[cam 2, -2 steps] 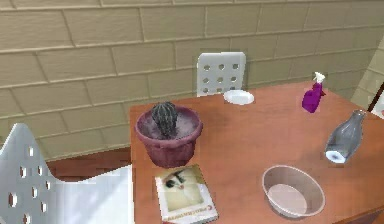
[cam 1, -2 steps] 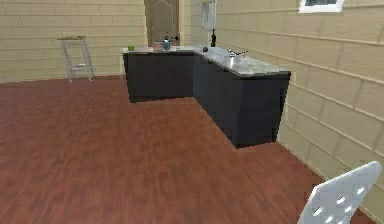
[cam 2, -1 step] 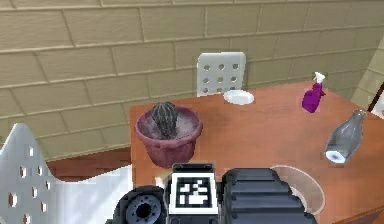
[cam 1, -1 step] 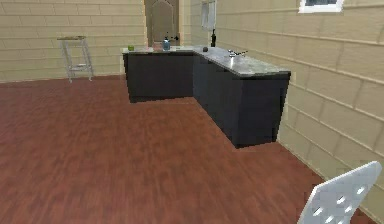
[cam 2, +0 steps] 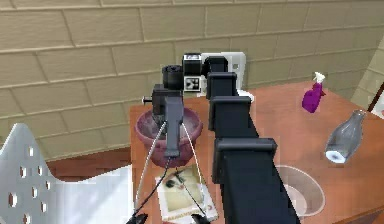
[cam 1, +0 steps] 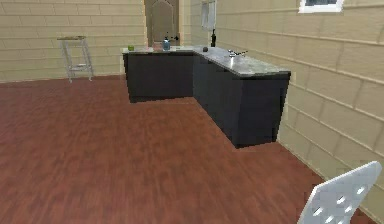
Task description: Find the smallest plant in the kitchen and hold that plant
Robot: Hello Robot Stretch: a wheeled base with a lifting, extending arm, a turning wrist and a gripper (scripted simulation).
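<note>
In the forward view, a dark L-shaped counter (cam 1: 165, 75) with a pale top stands across the red-brown floor, and a sink (cam 1: 238, 61) is set into its nearer leg along the wall at the forward view's right. On the far leg stand a few small things: a small green blob (cam 1: 130, 48) at the left end, a blue-grey object (cam 1: 166, 44) near the corner and a dark bottle (cam 1: 213, 40) further right. The small green blob is the one likely plant (too small to be sure of its shape), and it sits well apart from the robot, with open floor between. In the arm side view, the arm (cam 2: 240, 150) reaches out over a wooden table (cam 2: 280, 115), and the gripper (cam 2: 172, 210) hangs in front of a purple bowl (cam 2: 150, 128) and a flat booklet (cam 2: 180, 195) lying on the tabletop. Those things are behind the fingers, and it holds nothing. A purple spray bottle (cam 2: 314, 97), a grey bottle (cam 2: 345, 138) and a clear dish (cam 2: 305, 185) also stand there; none looks like a plant. By my reading the task is at the search stage: the kitchen is in sight and a candidate is spotted, while driving over, checking for other plants, choosing the smallest and lifting it all remain.
</note>
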